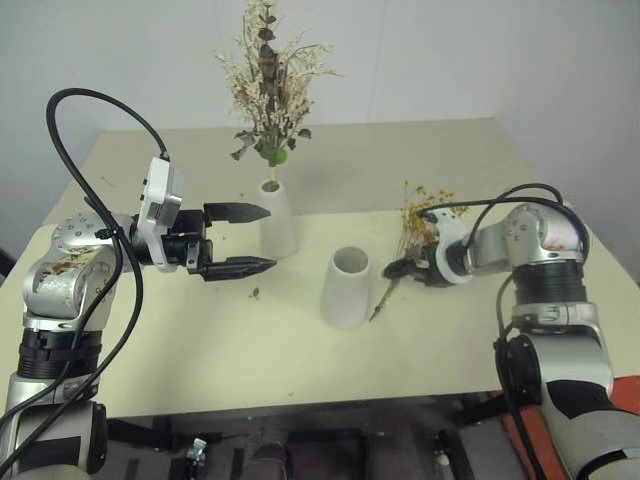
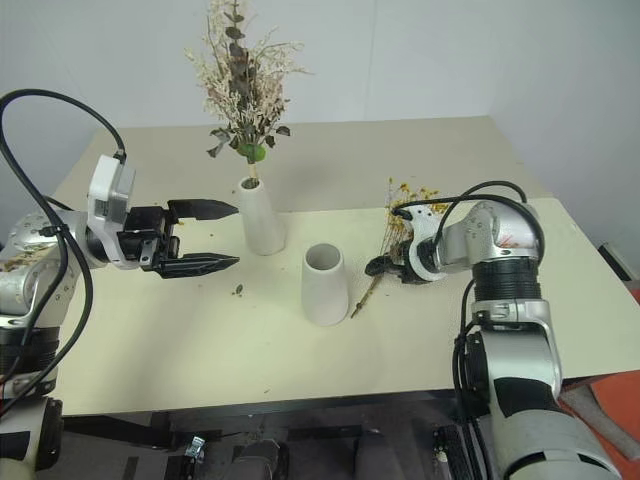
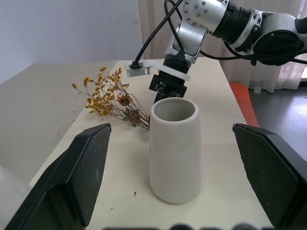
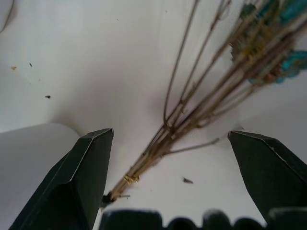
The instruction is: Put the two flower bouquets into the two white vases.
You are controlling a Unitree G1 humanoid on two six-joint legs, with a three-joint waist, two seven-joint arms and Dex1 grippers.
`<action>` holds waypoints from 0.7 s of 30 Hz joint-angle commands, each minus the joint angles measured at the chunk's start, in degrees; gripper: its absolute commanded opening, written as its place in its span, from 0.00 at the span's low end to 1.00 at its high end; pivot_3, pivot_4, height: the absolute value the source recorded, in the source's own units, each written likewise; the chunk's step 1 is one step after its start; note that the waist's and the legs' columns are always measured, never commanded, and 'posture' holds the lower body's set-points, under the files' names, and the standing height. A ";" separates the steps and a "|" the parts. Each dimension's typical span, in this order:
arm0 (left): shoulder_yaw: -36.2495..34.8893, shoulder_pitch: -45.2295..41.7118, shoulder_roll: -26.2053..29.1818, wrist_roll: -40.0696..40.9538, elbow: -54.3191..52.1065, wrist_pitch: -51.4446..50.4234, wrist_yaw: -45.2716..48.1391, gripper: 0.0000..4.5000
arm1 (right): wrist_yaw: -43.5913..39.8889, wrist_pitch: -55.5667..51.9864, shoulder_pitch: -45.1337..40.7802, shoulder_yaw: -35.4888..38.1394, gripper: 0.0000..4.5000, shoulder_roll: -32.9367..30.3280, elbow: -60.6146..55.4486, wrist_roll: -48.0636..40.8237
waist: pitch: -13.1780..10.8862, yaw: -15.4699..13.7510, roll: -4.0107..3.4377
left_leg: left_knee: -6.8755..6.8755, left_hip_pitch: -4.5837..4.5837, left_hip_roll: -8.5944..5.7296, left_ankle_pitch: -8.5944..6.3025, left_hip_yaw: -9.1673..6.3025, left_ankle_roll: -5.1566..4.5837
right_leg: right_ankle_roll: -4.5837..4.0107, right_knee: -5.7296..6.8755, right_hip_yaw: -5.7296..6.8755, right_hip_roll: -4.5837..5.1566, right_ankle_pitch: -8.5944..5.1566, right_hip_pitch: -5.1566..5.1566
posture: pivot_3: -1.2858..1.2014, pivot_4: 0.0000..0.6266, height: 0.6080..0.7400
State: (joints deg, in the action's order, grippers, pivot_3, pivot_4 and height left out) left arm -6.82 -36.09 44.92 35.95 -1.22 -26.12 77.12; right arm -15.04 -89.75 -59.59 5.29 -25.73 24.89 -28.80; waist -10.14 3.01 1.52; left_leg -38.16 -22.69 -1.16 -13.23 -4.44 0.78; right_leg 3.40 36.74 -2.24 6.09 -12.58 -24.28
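Your right gripper (image 4: 168, 187) hangs spread, straddling the yellow bouquet's (image 1: 415, 225) bound stems, which lie flat just right of the short vase (image 1: 347, 287); nothing gripped. Left gripper (image 1: 238, 240) gapes empty beside the tall vase (image 1: 276, 220), which holds the cream bouquet (image 1: 268, 95).

A: How's the light?
B: Even and soft from overhead; the worktop (image 1: 200, 340) is bright, with faint shadows at the foot of the short vase (image 1: 346, 288).
A: Any blur?
B: In the right wrist view the yellow-orange bouquet (image 4: 201, 100) goes soft toward its blossoms. The head views stay sharp.
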 commanded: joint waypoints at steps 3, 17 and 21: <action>-1.15 -0.83 0.77 0.07 -0.45 1.36 0.27 1.00 | -0.29 3.20 -1.53 2.98 0.64 0.56 -0.41 1.79 | 0.00 -0.06 -0.01 | 0.00 0.00 0.00 0.00 0.00 0.00 | 0.00 0.00 0.00 0.00 0.00 0.00 | 0.52 0.24 1.00; 0.00 -2.98 0.34 -0.93 2.59 2.54 1.43 1.00 | 1.13 10.22 -0.72 13.97 0.00 -0.90 -1.83 3.78 | -0.01 -0.21 -0.02 | 0.03 0.00 0.00 0.00 0.00 0.00 | 0.00 -0.01 0.00 0.00 0.00 -0.01 | 0.52 0.24 1.00; 0.62 -4.09 0.03 -1.44 3.83 3.03 2.13 1.00 | -1.92 14.81 -0.06 14.00 0.00 -2.71 -6.44 2.67 | -0.02 -0.17 -0.04 | 0.08 0.00 0.00 0.00 0.00 0.00 | 0.00 -0.02 0.00 0.00 0.00 -0.02 | 0.52 0.24 1.00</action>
State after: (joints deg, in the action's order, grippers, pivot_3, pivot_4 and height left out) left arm -5.91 -38.40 44.85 34.40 2.60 -23.99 78.69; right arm -15.49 -78.15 -59.24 17.98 -26.90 22.68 -25.08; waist -10.17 2.85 1.48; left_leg -38.06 -22.70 -1.16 -13.23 -4.43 0.78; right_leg 3.40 36.72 -2.25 6.09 -12.59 -24.30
